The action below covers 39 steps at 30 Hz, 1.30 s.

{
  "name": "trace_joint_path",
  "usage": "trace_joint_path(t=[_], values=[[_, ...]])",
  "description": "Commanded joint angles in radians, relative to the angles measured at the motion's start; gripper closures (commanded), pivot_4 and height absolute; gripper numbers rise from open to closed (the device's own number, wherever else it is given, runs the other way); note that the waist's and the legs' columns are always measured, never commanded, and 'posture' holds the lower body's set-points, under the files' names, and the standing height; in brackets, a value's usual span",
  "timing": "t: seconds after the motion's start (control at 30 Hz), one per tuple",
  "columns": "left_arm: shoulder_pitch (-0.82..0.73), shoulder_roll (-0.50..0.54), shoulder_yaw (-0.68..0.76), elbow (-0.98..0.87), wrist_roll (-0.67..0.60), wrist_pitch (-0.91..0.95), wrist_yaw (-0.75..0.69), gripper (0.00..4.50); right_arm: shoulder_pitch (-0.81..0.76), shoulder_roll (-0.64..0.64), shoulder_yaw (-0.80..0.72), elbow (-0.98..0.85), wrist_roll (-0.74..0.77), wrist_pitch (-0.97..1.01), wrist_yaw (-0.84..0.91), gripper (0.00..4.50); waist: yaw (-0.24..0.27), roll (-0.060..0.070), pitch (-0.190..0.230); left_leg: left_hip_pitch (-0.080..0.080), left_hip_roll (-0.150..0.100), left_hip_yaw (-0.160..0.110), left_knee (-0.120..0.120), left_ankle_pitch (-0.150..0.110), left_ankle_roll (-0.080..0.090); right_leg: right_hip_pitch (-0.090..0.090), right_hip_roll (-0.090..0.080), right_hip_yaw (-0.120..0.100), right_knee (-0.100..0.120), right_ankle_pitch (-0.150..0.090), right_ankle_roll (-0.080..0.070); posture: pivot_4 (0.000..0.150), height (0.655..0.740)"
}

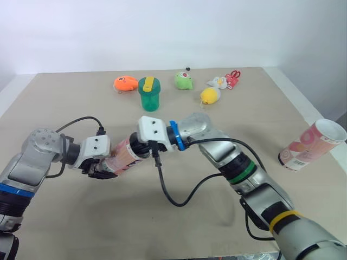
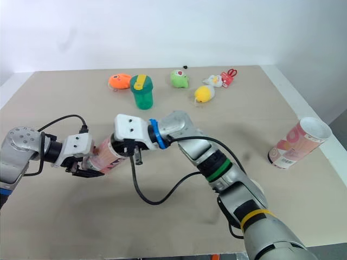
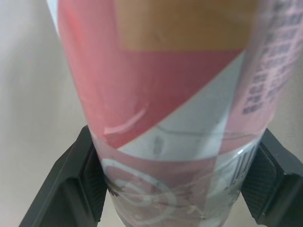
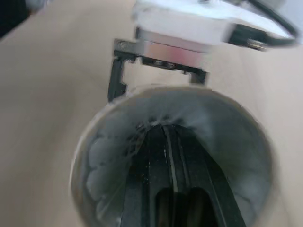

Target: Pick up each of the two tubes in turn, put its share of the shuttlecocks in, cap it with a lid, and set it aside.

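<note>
Loading of the second tube (image 1: pixel 123 155) looks underway. The left tool (image 3: pixel 176 187) clamps its base and holds it tilted over the bench (image 1: pixel 65 103). The right tool (image 4: pixel 162 135), closed, sits inside its mouth among white shuttlecocks (image 4: pixel 104 156), too packed to count. Capping and setting aside are left. Two tubes in all: the first tube (image 1: pixel 312 142) stands upright, capped, near the bench's right edge.
</note>
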State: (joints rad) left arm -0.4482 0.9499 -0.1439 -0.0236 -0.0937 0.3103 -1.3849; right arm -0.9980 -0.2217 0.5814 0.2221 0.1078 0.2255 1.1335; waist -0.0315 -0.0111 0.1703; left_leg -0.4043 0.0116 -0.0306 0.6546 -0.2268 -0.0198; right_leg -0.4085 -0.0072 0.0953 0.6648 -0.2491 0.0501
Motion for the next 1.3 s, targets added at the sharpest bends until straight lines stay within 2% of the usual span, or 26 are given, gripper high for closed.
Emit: trace_joint_path(t=[0.03, 0.2, 0.5, 0.6, 0.7, 0.9, 0.93, 0.97, 1.0, 1.03, 1.07, 1.1, 1.13, 1.23, 1.3], values=[[0.023, -0.011, -0.026, -0.012, 0.002, 0.009, 0.013, 1.33, -0.033, 0.054, 0.018, -0.008, -0.021, -0.042, 0.037, 4.41, 0.0, 0.0, 0.0, 0.0, 0.0, 0.0, 0.0, 0.0, 0.0, 0.0, 0.0, 0.0, 0.0, 0.0, 0.0, 0.15, 0.74], [0.031, -0.017, -0.025, -0.021, 0.001, 0.013, 0.021, 1.33, -0.038, 0.063, -0.017, -0.032, -0.02, -0.039, 0.064, 4.41, -0.003, 0.0, 0.0, 0.001, 0.001, 0.0, -0.001, 0.0, 0.0, 0.0, 0.0, -0.001, 0.001, 0.0, -0.001, 0.15, 0.74], [0.043, -0.073, 0.044, -0.051, -0.066, -0.003, 0.064, 1.33, -0.022, -0.185, -0.261, -0.212, 0.126, 0.114, 0.152, 4.41, 0.01, 0.0, 0.001, -0.002, -0.001, -0.002, -0.001, 0.0, 0.0, 0.0, -0.005, -0.005, 0.0, -0.002, 0.0, 0.15, 0.74], [0.035, -0.156, 0.09, -0.086, -0.15, 0.013, 0.114, 1.33, 0.058, -0.328, -0.417, -0.345, 0.264, 0.277, 0.164, 4.41, 0.011, -0.002, 0.002, -0.004, -0.002, -0.003, -0.001, 0.0, 0.0, 0.0, -0.008, -0.011, -0.001, -0.002, -0.002, 0.15, 0.74], [0.052, -0.276, 0.104, -0.111, -0.199, -0.001, 0.2, 1.33, 0.167, -0.448, -0.505, -0.437, 0.342, 0.392, 0.158, 4.41, 0.009, -0.007, 0.005, -0.006, -0.003, -0.005, -0.001, -0.001, -0.001, -0.001, -0.011, -0.015, -0.001, 0.0, -0.007, 0.15, 0.74], [0.105, -0.55, 0.086, -0.058, -0.192, -0.141, 0.417, 1.33, 0.434, -0.732, -0.625, -0.471, 0.343, 0.41, 0.208, 4.41, 0.007, -0.009, 0.006, -0.008, -0.004, -0.004, -0.001, -0.004, 0.003, -0.001, -0.013, -0.015, -0.002, -0.001, -0.007, 0.15, 0.74], [0.116, -0.589, 0.078, -0.034, -0.177, -0.177, 0.45, 1.33, 0.476, -0.773, -0.647, -0.467, 0.341, 0.399, 0.217, 3.84, 0.006, -0.009, 0.006, -0.007, -0.005, -0.003, -0.001, -0.004, 0.003, -0.002, -0.013, -0.014, -0.002, -0.001, -0.007, 0.15, 0.74], [0.126, -0.624, 0.07, -0.006, -0.165, -0.206, 0.478, 1.33, 0.52, -0.813, -0.669, -0.46, 0.336, 0.389, 0.228, 3.69, 0.005, -0.009, 0.006, -0.007, -0.005, -0.002, -0.001, -0.004, 0.003, -0.002, -0.013, -0.013, -0.002, -0.001, -0.007, 0.15, 0.74], [0.134, -0.646, 0.061, 0.02, -0.152, -0.233, 0.496, 1.33, 0.554, -0.844, -0.684, -0.454, 0.33, 0.377, 0.235, 3.17, 0.006, -0.009, 0.006, -0.006, -0.005, -0.002, -0.001, -0.004, 0.003, -0.001, -0.013, -0.013, -0.001, -0.001, -0.007, 0.15, 0.74], [0.141, -0.662, 0.05, 0.046, -0.136, -0.264, 0.509, 1.33, 0.589, -0.872, -0.699, -0.446, 0.322, 0.361, 0.241, 2.83, 0.007, -0.009, 0.006, -0.005, -0.006, -0.002, -0.001, -0.004, 0.003, 0.0, -0.013, -0.013, -0.002, -0.001, -0.006, 0.15, 0.74], [0.147, -0.683, 0.044, 0.08, -0.127, -0.284, 0.524, 1.33, 0.635, -0.905, -0.715, -0.43, 0.305, 0.333, 0.251, 2.2, 0.005, -0.01, 0.007, -0.003, -0.006, -0.001, -0.001, -0.004, 0.003, 0.001, -0.013, -0.012, -0.002, -0.002, -0.004, 0.15, 0.74], [0.153, -0.697, 0.036, 0.111, -0.119, -0.3, 0.532, 1.33, 0.674, -0.932, -0.729, -0.414, 0.288, 0.305, 0.258, 2.0, 0.006, -0.01, 0.007, -0.003, -0.007, -0.001, -0.001, -0.004, 0.003, 0.001, -0.013, -0.012, -0.002, -0.002, -0.004, 0.15, 0.74], [0.157, -0.708, 0.025, 0.146, -0.109, -0.319, 0.539, 1.33, 0.716, -0.958, -0.745, -0.398, 0.269, 0.274, 0.267, 1.3, 0.008, -0.01, 0.007, -0.003, -0.007, 0.0, 0.0, -0.004, 0.003, 0.001, -0.012, -0.012, -0.002, -0.005, 0.001, 0.15, 0.74], [0.166, -0.736, 0.001, 0.249, -0.082, -0.376, 0.552, 1.33, 0.828, -1.021, -0.769, -0.36, 0.213, 0.184, 0.284, 0.03, 0.009, -0.01, 0.006, -0.002, -0.008, 0.0, 0.001, -0.003, 0.003, 0.004, -0.013, -0.011, -0.002, -0.004, 0.003, 0.15, 0.74], [0.166, -0.747, -0.005, 0.294, -0.075, -0.4, 0.555, 1.33, 0.859, -1.025, -0.756, -0.34, 0.18, 0.126, 0.267, 0.03, 0.009, -0.007, 0.005, -0.001, -0.008, 0.001, 0.001, -0.003, 0.003, 0.005, -0.014, -0.01, -0.002, -0.004, 0.004, 0.15, 0.74]])
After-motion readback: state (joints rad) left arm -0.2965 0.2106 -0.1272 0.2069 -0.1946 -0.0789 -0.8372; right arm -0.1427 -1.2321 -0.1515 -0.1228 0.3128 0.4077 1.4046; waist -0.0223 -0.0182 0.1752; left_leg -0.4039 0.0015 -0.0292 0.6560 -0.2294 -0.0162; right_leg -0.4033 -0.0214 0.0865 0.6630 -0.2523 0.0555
